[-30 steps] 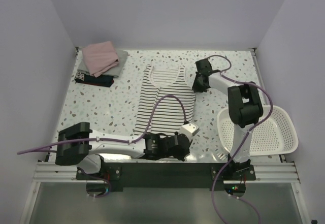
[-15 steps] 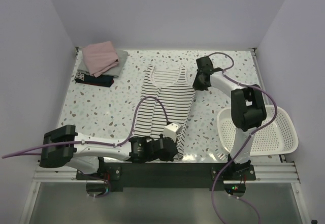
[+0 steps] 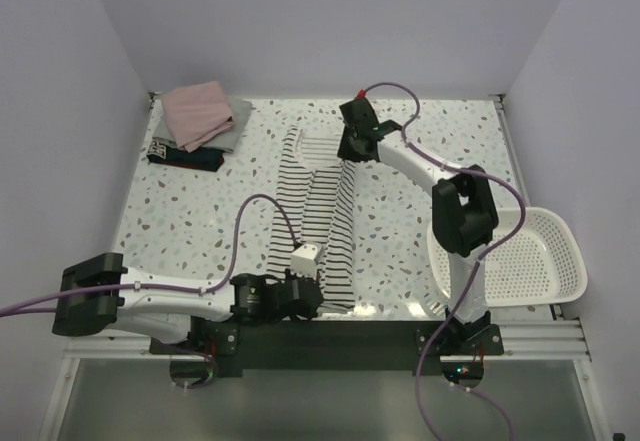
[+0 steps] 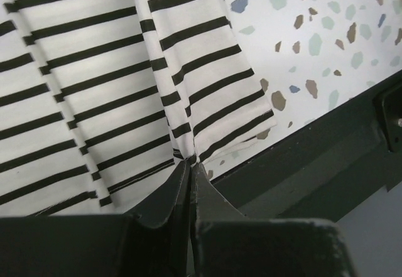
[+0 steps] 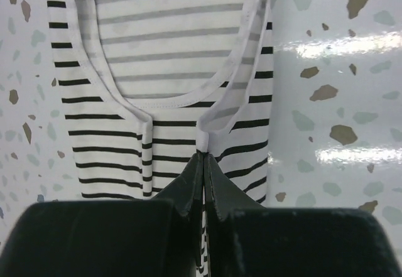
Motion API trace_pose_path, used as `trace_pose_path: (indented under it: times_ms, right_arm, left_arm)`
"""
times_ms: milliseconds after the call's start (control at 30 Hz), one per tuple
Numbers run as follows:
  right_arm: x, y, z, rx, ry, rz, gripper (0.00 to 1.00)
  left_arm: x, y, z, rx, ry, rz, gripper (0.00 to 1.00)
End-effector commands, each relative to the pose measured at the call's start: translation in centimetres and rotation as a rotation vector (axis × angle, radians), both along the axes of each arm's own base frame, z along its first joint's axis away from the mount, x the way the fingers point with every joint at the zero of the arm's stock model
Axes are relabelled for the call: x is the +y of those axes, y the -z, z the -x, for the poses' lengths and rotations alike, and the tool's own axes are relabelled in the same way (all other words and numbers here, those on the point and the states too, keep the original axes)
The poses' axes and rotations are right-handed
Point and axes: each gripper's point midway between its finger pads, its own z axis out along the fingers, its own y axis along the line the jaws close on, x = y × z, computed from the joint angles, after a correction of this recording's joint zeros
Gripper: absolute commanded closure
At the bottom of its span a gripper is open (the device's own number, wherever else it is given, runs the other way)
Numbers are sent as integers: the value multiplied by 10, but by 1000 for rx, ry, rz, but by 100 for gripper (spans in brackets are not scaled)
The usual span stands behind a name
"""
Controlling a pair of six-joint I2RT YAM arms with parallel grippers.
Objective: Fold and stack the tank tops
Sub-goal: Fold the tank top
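Speckled tabletop (image 3: pixel 200 221) between plain lilac walls (image 3: pixel 330 21); left gripper (image 4: pixel 190 162) pinches the striped top (image 3: pixel 312 196) at its near hem, right gripper (image 5: pixel 204 156) pinches what looks like its far strap, basket (image 3: pixel 535 261) at right edge.

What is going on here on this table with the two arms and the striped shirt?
Two robot arms are handling a striped top that lies flat in the middle of the table. The left fingers pinch its bottom hem near the front edge, and the right fingers pinch a shoulder strap at the far end. Its right side seems drawn over the middle, so a lengthwise fold looks under way. A pile of folded tops lies in the far left corner.
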Motion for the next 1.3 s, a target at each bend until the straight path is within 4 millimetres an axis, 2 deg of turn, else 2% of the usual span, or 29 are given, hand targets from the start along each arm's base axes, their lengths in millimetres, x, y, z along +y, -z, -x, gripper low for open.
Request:
trace_pose_path:
  times_ms: [0, 33, 133, 400, 767, 833, 867, 900, 933, 1000, 1033, 1167, 1200, 1233, 1267]
  right_arm:
    - [9, 11, -14, -11, 40, 16, 100]
    - [18, 7, -15, -21, 29, 8, 100]
    - [32, 13, -17, -24, 21, 4, 100]
    - [62, 13, -21, -38, -10, -6, 100]
    - [69, 28, -21, -19, -16, 5, 100]
    - [71, 28, -22, -23, -22, -5, 94]
    - [74, 27, -22, -22, -34, -16, 84]
    - [75, 24, -21, -29, -41, -25, 79]
    - [77, 19, -22, -45, -52, -37, 69]
    - [79, 10, -23, -62, -66, -48, 62]
    - [79, 3, -23, -73, -72, -48, 58]
    - [76, -24, -22, -100, -92, -43, 52]
    - [75, -27, -18, -99, -95, -41, 52]
    - [70, -41, -14, -112, -88, -42, 52]
    - [67, -43, -9, -109, -86, -43, 52]
  left_arm:
    - [22, 6, 1, 21, -67, -28, 100]
    - [26, 7, 1, 27, -81, -30, 100]
    - [40, 9, 1, 33, -103, -73, 100]
    - [53, 15, 7, 63, -108, -126, 100]
    - [58, 22, 12, 88, -98, -158, 100]
    - [58, 21, 12, 88, -97, -161, 97]
    - [58, 18, 11, 86, -102, -157, 93]
    - [58, 15, 9, 77, -110, -153, 79]
    - [60, 12, 8, 71, -115, -151, 73]
    - [58, 1, 4, 48, -128, -130, 61]
    - [57, -6, 2, 38, -124, -114, 59]
    - [49, -39, -7, -11, -137, -59, 56]
    - [51, -47, -15, -41, -162, -57, 55]
    - [54, -55, -22, -57, -179, -61, 55]
    - [50, -68, -32, -76, -189, -35, 55]
